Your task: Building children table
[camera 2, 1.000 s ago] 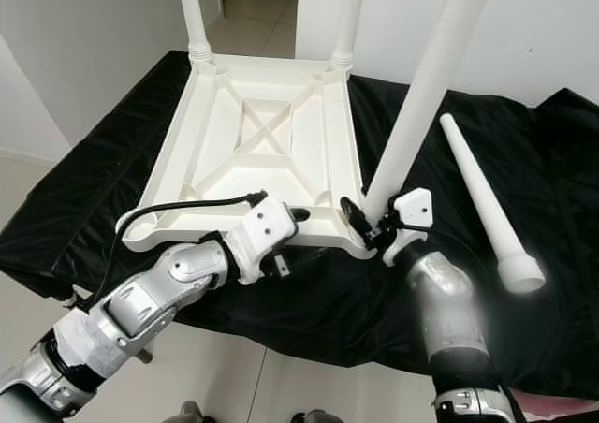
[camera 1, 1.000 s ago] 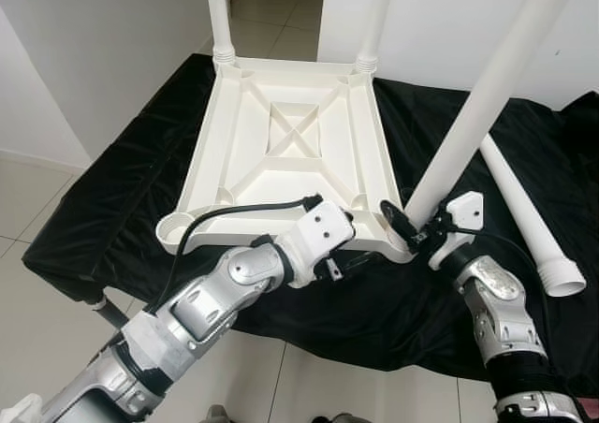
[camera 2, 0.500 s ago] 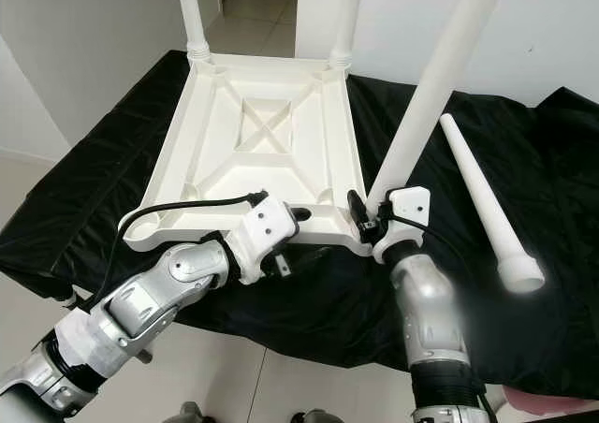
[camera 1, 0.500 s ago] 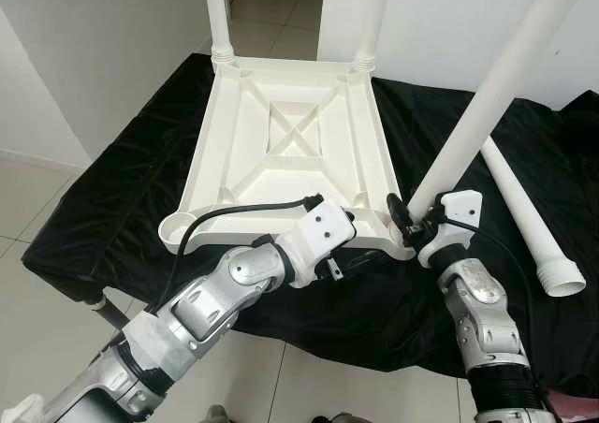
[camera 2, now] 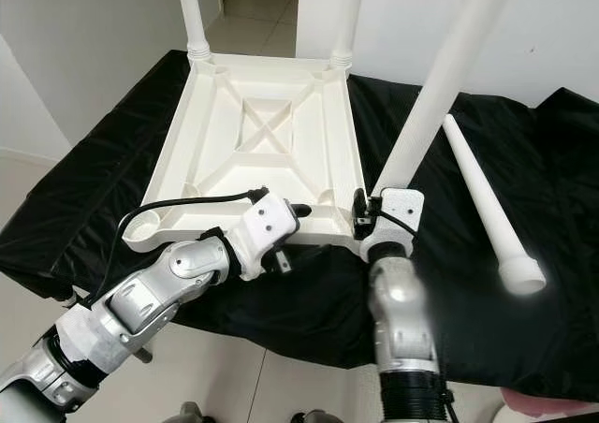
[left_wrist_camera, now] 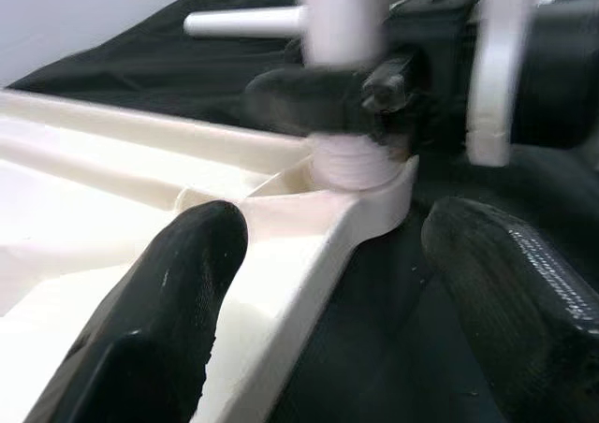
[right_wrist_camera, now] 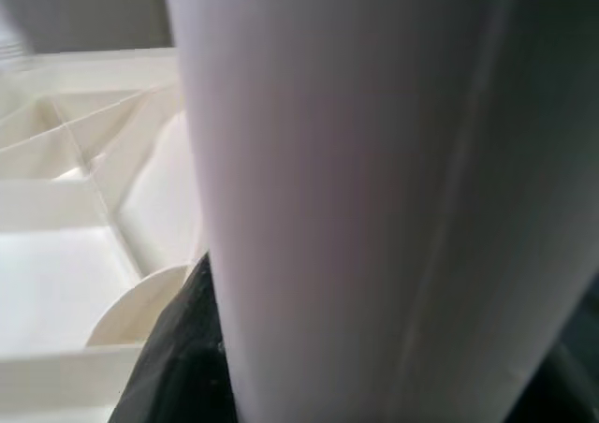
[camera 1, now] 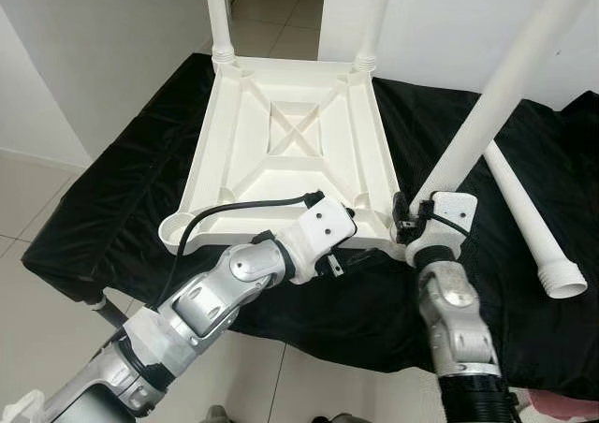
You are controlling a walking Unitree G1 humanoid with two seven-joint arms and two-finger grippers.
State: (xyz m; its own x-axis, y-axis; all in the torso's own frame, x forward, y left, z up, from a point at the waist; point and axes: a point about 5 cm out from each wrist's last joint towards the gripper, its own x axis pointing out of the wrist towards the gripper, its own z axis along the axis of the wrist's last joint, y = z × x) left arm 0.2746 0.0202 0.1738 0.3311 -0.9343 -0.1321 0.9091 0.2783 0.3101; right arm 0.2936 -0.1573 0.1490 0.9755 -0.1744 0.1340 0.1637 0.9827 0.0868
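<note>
Tabletop (camera 1: 290,142): white plastic, lying upside down on a black cloth (camera 1: 112,208), ribbed underside up w/ an X brace in the middle.
Far legs: two white legs stand upright in the far corner sockets – far-left leg (camera 1: 217,11), far-right leg (camera 1: 374,16).
Near-right leg (camera 1: 496,95): long white tube, base at the near-right corner socket (left_wrist_camera: 360,166) of the tabletop, standing about upright.
Right gripper (camera 1: 412,226): at the foot of the near-right leg, just above the socket; black fingers clamped around the tube. Right wrist view is nearly all white tube, close up, w/ the ribbed tabletop behind it.
Left gripper (left_wrist_camera: 346,283): at the near edge of the tabletop, just left of the near-right corner. Fingers (left_wrist_camera: 159,320) spread apart – one over the ribbed inside, the other outside over the cloth, the rim between them. Can't tell whether they touch the rim.
Left arm (camera 1: 234,283): silver, reaching in from lower left, black cable looping over the wrist.
Near-left corner socket (camera 1: 176,226): open round cup.
Spare leg (camera 1: 529,222): lying flat on the cloth to the robot's right, well apart from the tabletop, wide open end toward the robot.
Surroundings: pale tiled floor (camera 1: 37,208) below, white walls around, a doorway behind the tabletop.
</note>
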